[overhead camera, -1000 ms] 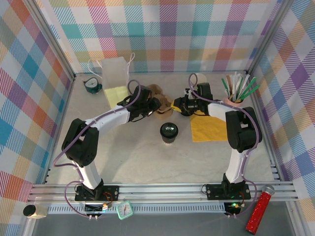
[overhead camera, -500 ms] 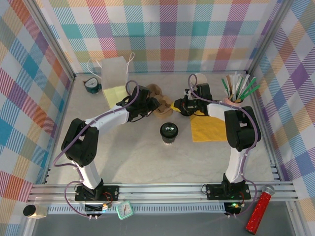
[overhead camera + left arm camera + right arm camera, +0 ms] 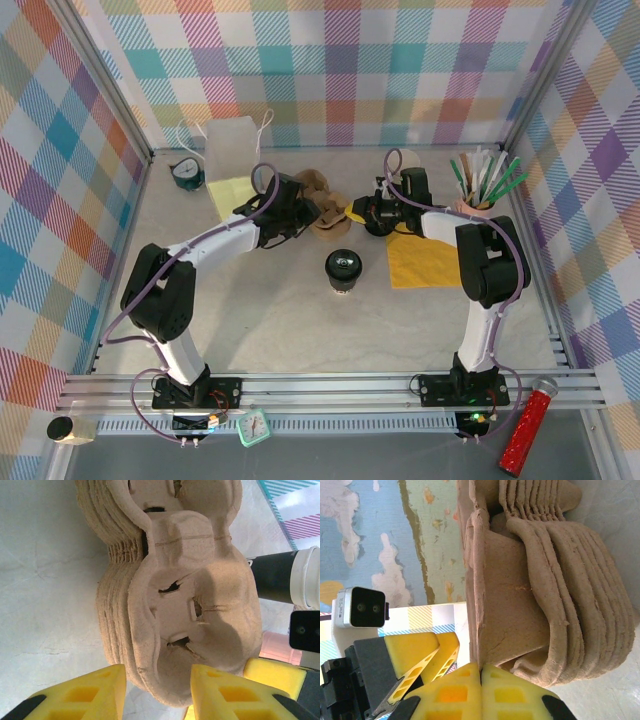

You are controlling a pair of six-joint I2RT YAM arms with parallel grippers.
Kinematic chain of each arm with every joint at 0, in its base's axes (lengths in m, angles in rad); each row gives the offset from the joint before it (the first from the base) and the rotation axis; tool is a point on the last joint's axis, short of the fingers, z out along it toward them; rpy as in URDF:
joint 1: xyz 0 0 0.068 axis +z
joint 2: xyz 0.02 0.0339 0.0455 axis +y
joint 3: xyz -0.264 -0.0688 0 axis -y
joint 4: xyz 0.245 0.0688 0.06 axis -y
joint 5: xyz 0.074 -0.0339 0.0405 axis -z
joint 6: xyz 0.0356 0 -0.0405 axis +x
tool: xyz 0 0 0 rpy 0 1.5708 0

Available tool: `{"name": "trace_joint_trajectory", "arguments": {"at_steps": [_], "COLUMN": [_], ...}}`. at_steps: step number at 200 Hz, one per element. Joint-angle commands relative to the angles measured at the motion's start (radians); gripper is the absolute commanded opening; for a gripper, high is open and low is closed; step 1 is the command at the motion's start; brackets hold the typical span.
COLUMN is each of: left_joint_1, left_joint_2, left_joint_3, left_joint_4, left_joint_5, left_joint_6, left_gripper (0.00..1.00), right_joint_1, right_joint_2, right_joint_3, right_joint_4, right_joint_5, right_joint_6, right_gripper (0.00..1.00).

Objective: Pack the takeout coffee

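Freeing one carrier looks like the step in hand. The right gripper, pressed shut, seems to pinch the top carrier by its rim. The left gripper straddles the carrier stack, jaws partway apart; I cannot tell whether it grips. The takeout coffee stands at six o'clock from the stack. Next, a clean peel.

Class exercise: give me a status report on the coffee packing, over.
Left gripper straddles carrier stack, grip unclear. Right gripper shut at top carrier edge. Takeout coffee upright, lidded, untouched, nearer the bases. Nothing blocking it.

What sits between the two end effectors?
A stack of pulp cup carriers lies between the left end effector and right end effector; the top view shows it.
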Motion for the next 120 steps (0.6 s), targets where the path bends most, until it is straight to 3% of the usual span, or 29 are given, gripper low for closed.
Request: {"name": "trace_joint_trajectory", "arguments": {"at_steps": [1,120], "left_joint_1": [0.010,0.011], "left_joint_2": [0.022,0.084], "left_joint_3": [0.035,0.089], "left_joint_4": [0.003,-0.048], "left_joint_5": [0.009,-0.022], "left_joint_6": [-0.024,-0.009], "left_gripper": [0.38,0.38], "right_joint_1": [0.005,0.006], "right_joint_2": [-0.039,-0.036], "right_joint_3": [-0.008,-0.011], "right_joint_4": [0.039,0.028], "right_joint_5": [-0.024,-0.021], "right_joint_6": [0.002,-0.006], "right_gripper": [0.00,0.00]}}
